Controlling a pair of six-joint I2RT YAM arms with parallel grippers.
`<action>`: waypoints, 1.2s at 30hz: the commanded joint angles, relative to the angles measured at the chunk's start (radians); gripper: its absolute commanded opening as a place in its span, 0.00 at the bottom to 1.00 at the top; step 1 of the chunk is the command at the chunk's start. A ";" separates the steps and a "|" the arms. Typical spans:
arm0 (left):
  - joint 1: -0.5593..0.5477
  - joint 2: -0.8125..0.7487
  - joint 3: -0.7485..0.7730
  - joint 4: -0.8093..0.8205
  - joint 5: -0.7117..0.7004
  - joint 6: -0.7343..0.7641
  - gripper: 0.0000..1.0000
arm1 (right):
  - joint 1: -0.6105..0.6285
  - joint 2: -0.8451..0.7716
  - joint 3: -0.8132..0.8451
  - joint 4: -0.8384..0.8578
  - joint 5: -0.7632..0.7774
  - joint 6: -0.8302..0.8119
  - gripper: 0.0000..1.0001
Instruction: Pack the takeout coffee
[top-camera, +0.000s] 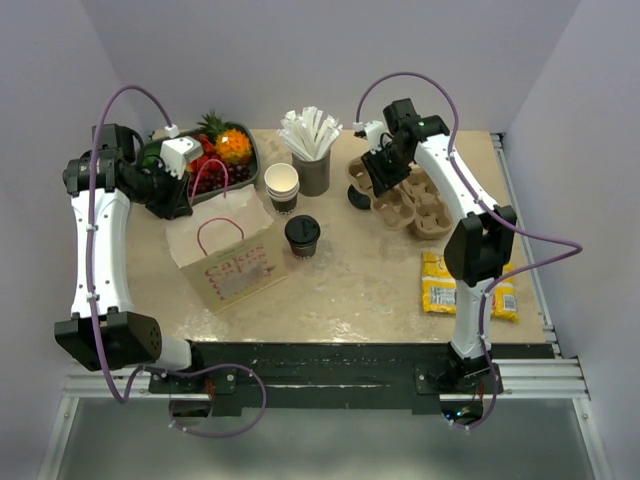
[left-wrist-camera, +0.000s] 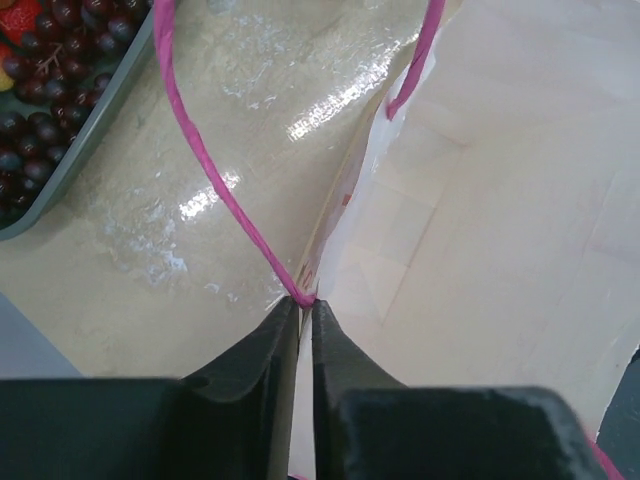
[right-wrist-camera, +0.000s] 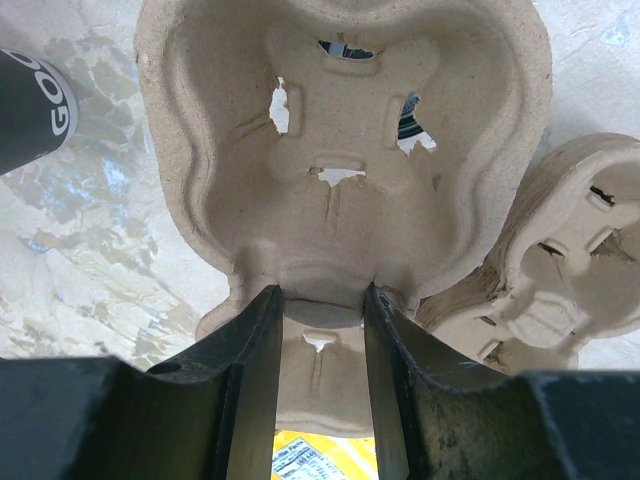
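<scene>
The takeout coffee (top-camera: 302, 236), a dark-brown cup with a black lid, stands upright mid-table just right of the paper bag (top-camera: 225, 250). The bag stands open, with pink handles. My left gripper (top-camera: 186, 205) is shut on the bag's far-left rim; in the left wrist view it (left-wrist-camera: 305, 303) pinches the paper where the pink handle (left-wrist-camera: 205, 160) joins. My right gripper (top-camera: 383, 176) is at the back right, shut on the middle of a pulp cup carrier (top-camera: 392, 192). In the right wrist view its fingers (right-wrist-camera: 255, 340) clamp the carrier's (right-wrist-camera: 340, 120) middle ridge.
A stack of lidless white-rimmed cups (top-camera: 282, 187) and a grey holder of white straws (top-camera: 312, 165) stand behind the coffee. A fruit tray (top-camera: 250, 150) sits at the back left, and more pulp carriers (top-camera: 432, 215) lie at the right. A yellow packet (top-camera: 455, 285) lies in front of them.
</scene>
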 joint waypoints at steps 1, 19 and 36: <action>0.007 -0.033 0.005 0.009 0.070 0.030 0.09 | 0.003 -0.077 -0.004 0.011 0.024 -0.001 0.00; -0.181 -0.151 0.390 0.007 0.137 -0.203 0.00 | -0.255 -0.134 0.059 0.025 -0.071 0.074 0.00; -0.314 -0.016 0.452 0.622 0.472 -0.510 0.00 | -0.315 -0.271 0.080 0.029 -0.025 0.079 0.00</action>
